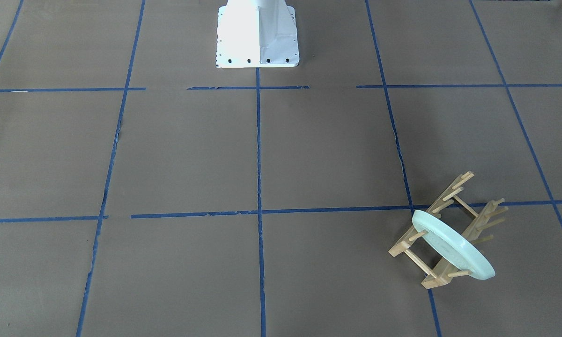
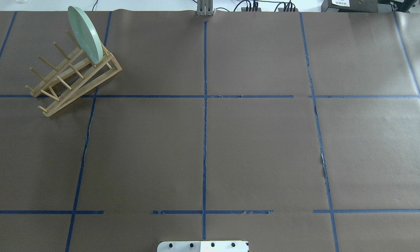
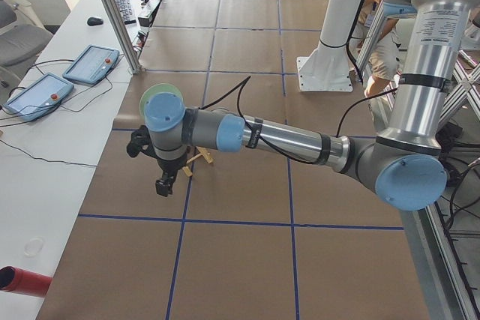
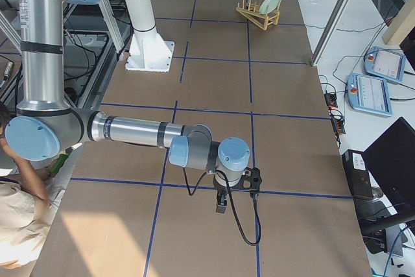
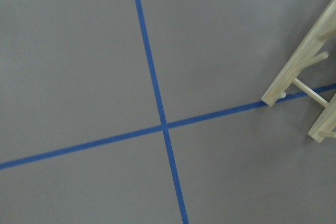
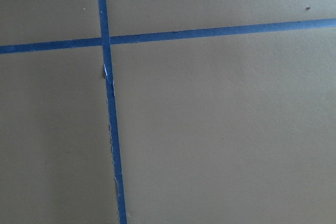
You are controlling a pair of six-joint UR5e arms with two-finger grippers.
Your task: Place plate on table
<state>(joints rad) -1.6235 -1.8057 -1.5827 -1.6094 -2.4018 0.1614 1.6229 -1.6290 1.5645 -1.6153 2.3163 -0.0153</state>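
Observation:
The pale mint-green plate (image 1: 454, 245) stands on edge in the end slot of a light wooden peg rack (image 1: 405, 244). In the overhead view the plate (image 2: 85, 35) and rack (image 2: 73, 80) are at the far left of the brown paper-covered table (image 2: 259, 147). My left gripper (image 3: 163, 183) hangs over the table close to the rack, seen only in the exterior left view, and it is open. My right gripper (image 4: 222, 204) hangs over the table far from the plate (image 4: 272, 1), seen only in the exterior right view; it is open too.
The white robot base (image 1: 257, 37) stands at the table's middle near edge. Blue tape lines (image 2: 204, 105) divide the paper. The left wrist view shows the rack's end (image 5: 299, 72) at the right edge. Teach pendants (image 3: 90, 65) lie on a side bench.

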